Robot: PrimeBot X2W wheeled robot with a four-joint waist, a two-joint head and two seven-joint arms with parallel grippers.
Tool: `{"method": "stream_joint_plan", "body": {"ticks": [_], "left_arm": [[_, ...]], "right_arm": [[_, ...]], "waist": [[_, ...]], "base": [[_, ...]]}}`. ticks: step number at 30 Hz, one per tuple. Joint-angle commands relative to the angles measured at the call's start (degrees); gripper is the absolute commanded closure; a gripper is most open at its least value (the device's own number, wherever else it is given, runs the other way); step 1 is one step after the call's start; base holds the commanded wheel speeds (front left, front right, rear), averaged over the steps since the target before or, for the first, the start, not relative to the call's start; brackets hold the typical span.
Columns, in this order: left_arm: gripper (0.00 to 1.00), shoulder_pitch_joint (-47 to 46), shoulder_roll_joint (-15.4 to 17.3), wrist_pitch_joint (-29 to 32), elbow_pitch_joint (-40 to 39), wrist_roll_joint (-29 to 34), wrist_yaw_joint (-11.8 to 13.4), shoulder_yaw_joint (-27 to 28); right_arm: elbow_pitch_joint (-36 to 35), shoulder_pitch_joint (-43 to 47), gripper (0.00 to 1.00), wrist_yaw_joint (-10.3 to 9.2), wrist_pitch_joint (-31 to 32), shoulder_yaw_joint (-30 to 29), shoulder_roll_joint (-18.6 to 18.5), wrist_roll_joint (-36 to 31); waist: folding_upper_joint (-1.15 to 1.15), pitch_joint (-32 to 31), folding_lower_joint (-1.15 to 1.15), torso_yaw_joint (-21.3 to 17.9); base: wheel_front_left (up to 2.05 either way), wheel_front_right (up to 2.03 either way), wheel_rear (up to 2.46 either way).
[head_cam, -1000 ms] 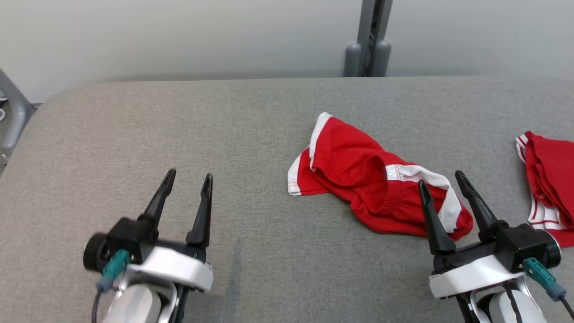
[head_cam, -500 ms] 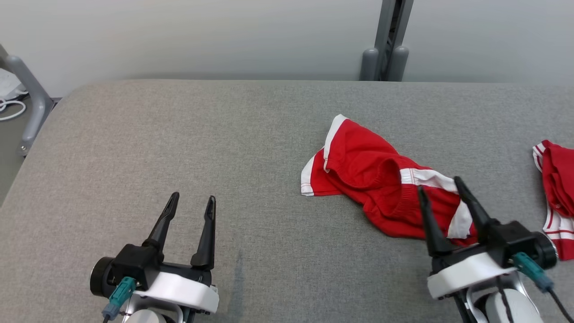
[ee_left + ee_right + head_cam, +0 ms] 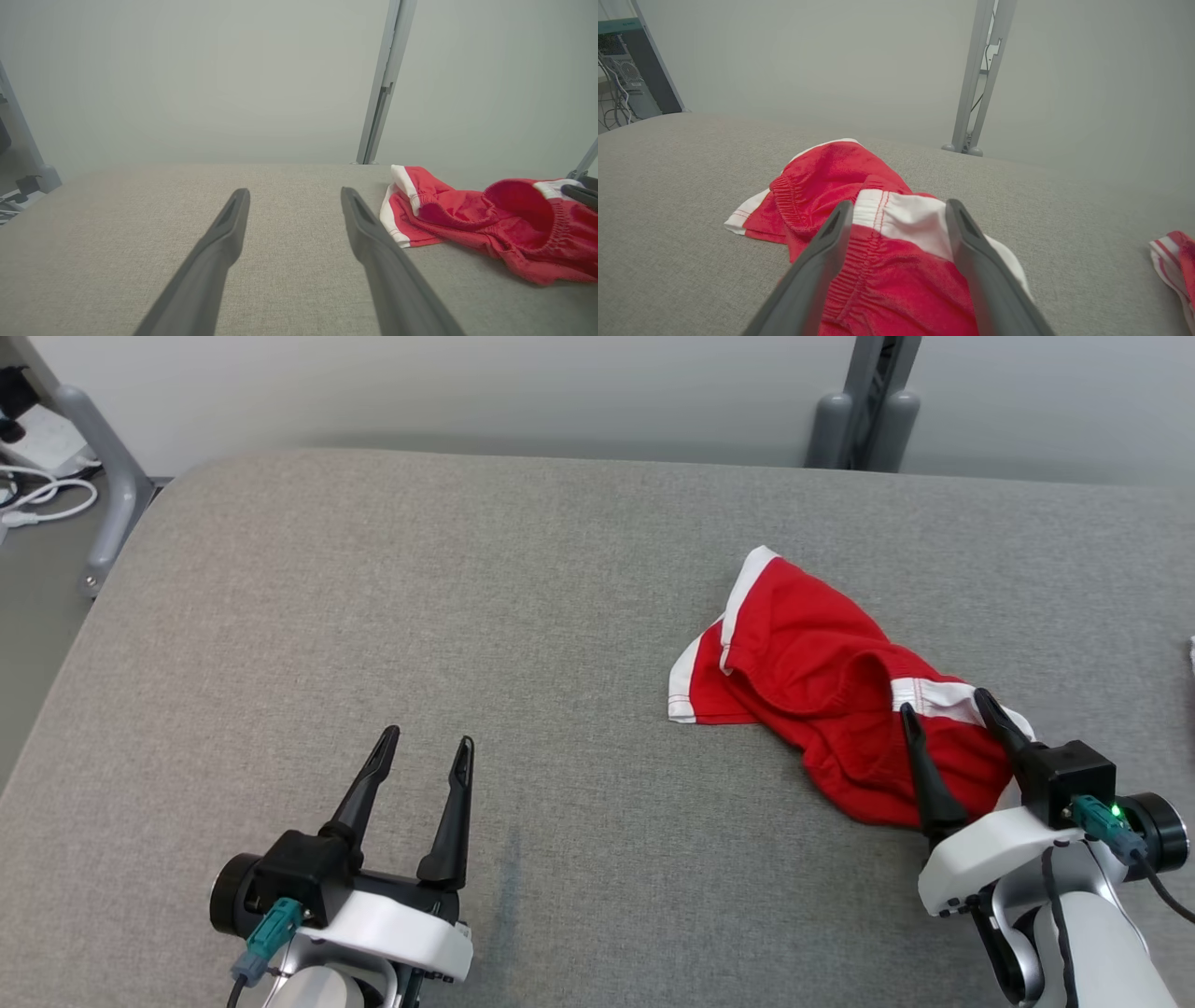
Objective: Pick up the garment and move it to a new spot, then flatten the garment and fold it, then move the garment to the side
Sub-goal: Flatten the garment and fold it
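Left gripper (image 3: 428, 735); right gripper (image 3: 942, 700); garment (image 3: 812, 663); seemingly second garment (image 3: 1176, 256)

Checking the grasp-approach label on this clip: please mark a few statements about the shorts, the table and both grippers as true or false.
1. The red shorts lie bunched on the grey table. True.
2. The right gripper is shut on the shorts. False: its fingers stand open over the white-banded end, with nothing clamped.
3. The left gripper is open over bare table, apart from the shorts. True.
4. The shorts are folded flat. False: they are crumpled, with the waistband gaping.
5. Another red-and-white garment lies to the right of the shorts. True.
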Motion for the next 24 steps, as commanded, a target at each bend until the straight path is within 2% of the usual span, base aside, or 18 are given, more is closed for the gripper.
{"method": "stream_joint_plan", "body": {"ticks": [1,11,12,13,18,24], "left_arm": [[0.0,-1.07,0.16,-0.19,0.08,0.32,-0.19,0.09],[0.0,-2.08,0.07,-0.19,0.01,-1.19,0.45,-1.13],[0.0,-2.13,0.07,-0.19,0.05,-1.13,0.56,-1.25],[0.0,-2.14,0.07,-0.19,0.11,-1.18,0.56,-1.32],[0.0,-1.66,0.07,-0.19,0.56,-1.06,0.81,-1.15],[0.0,-0.63,0.07,-0.19,0.47,-0.83,0.97,-1.0]], "right_arm": [[0.32,-0.56,0.0,-0.04,0.37,-0.12,-0.27,-0.05],[5.21,-2.79,0.0,-0.05,1.79,-1.07,-0.28,-0.73],[5.62,-2.89,0.55,-0.05,1.83,-1.4,-0.29,-0.41],[5.78,-3.09,1.0,-0.05,1.26,-1.67,-0.31,-0.39],[5.17,-4.01,1.0,-0.05,-1.63,-1.49,-0.3,0.85],[-0.04,-4.94,1.0,-0.05,-4.01,-1.64,-0.34,1.55]], "waist": [[0.0,0.5,0.0,0.52],[0.0,1.79,0.0,2.01],[0.0,1.78,0.0,2.07],[0.0,1.73,0.0,2.1],[0.0,0.6,0.0,1.62],[0.0,-1.42,0.0,0.2]], "base": [[0.0,0.0,0.0],[0.0,0.0,0.0],[0.0,0.0,0.0],[0.0,0.0,0.0],[0.0,0.0,0.0],[0.0,0.0,0.0]]}}
